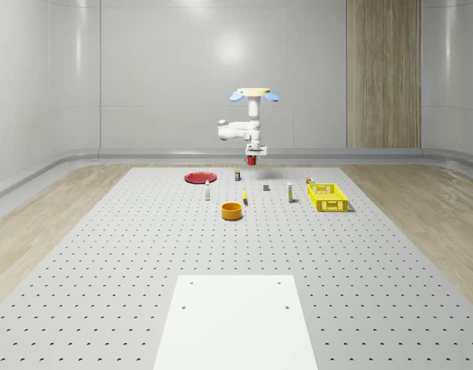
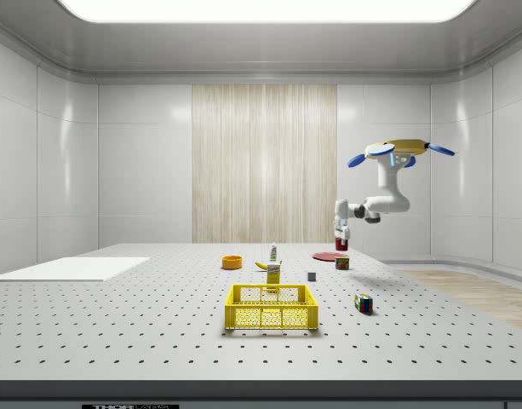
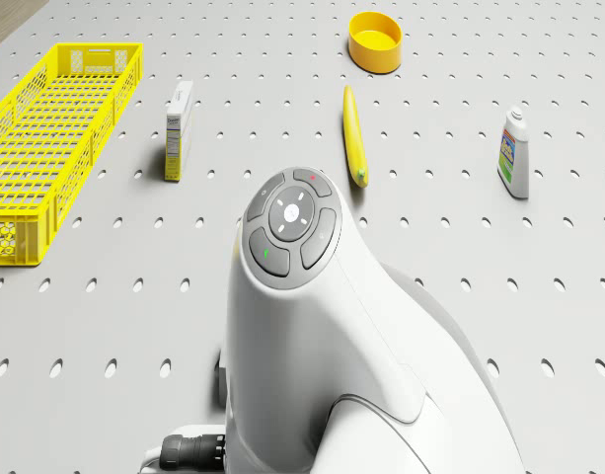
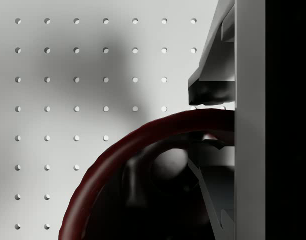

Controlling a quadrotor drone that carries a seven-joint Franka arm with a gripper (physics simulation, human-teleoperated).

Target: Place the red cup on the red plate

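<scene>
A: Red cup (image 4: 143, 135), rim up, is pinched at its wall: you have one finger (image 4: 212, 90) outside the rim and the other inside the bowl, closed on it.

B: Where's everything?

A: Your drone (image 1: 254, 95) hovers over the far part of the perforated table (image 1: 105, 254), arm hanging down, gripper (image 1: 255, 157) carrying the cup in the air. Red plate (image 1: 200, 178) lies on the table, off to the whole-scene view's left of the fingers and below them.

B: How will it handle?

A: Judging by looks: rigid, light, thin-walled, probably smooth. A one-sided rim pinch lets it swing or slip, so you'd best keep the wrist level. Hold is fine where it is, well down over the rim.
</scene>
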